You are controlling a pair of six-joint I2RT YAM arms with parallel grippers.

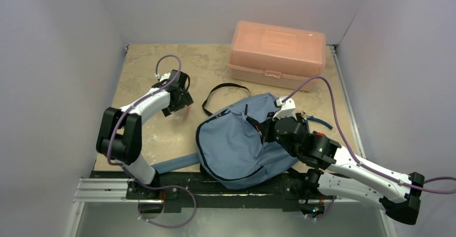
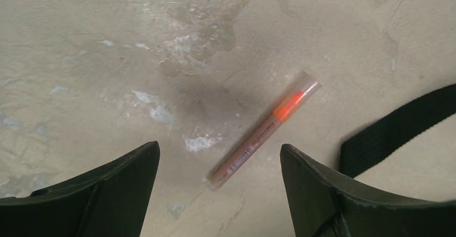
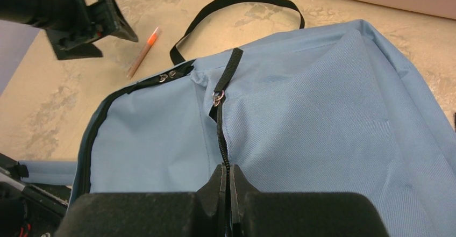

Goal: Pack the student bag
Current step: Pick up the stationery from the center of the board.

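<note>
The student bag (image 1: 236, 145) lies flat on the table (image 1: 140, 70) near the front edge, right of centre and partly under the right arm. It's a soft blue-grey fabric thing with a fine woven texture and rumpled folds, plus a dark zip line curving around its edge. One wide blue shoulder strap (image 1: 175, 164) trails off to the left along the front edge, and a thin black webbing loop (image 1: 226, 89) curls out flat behind the bag. The right gripper (image 3: 228, 175) is clenched tight on the bag, its blunt black fingers pinching the dark zipper (image 3: 221, 135) that runs down from a little metal ring. The left gripper (image 2: 220, 156) is released, with its dark matte fingers spread wide just above the table, both still to the left of a slim marker pen (image 2: 266, 129) and not touching it. The pen is a round tube with an orange band under a see-through cap, lying at a slant on the mottled, stone-look beige top. A rigid, translucent salmon-pink plastic box (image 1: 277, 54) with rounded corners sits at the back of the table.
</note>
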